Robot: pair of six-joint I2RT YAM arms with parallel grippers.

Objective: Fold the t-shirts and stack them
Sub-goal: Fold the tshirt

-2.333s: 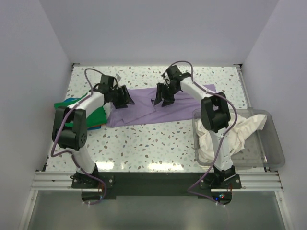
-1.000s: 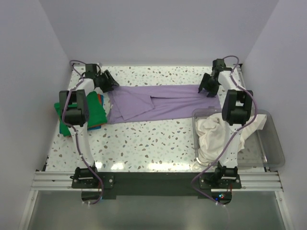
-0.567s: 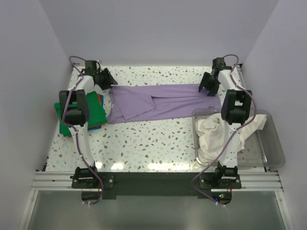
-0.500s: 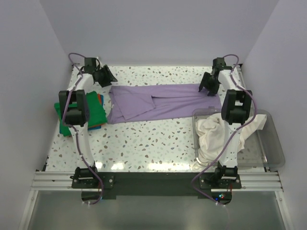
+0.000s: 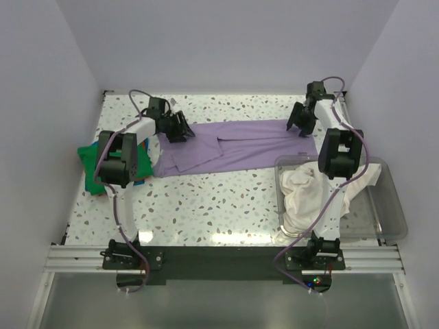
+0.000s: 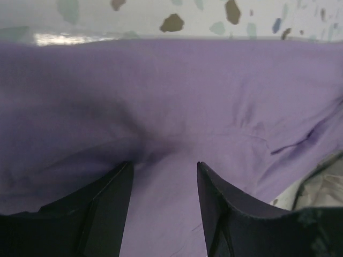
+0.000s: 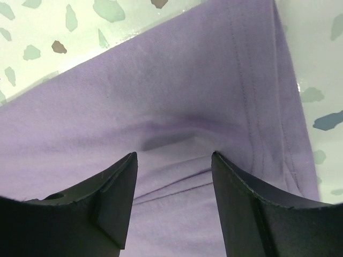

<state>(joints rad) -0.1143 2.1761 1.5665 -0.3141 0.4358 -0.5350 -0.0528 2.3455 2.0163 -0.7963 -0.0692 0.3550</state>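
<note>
Purple shirt (image 5: 240,145) — both grippers open
Left gripper (image 6: 163,167) and right gripper (image 7: 174,156) press its far edge; a shallow pinch could catch one layer — fold skews.

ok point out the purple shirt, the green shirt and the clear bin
purple shirt (image 5: 240,145): top view, flat middle
green shirt (image 5: 142,164): top view, its right part
clear bin (image 5: 385,204): top view, bare right floor

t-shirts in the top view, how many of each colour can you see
purple t-shirt, spread flat: 1
green t-shirt, at the left: 1
white t-shirt, bunched in the bin: 1
total: 3
</note>
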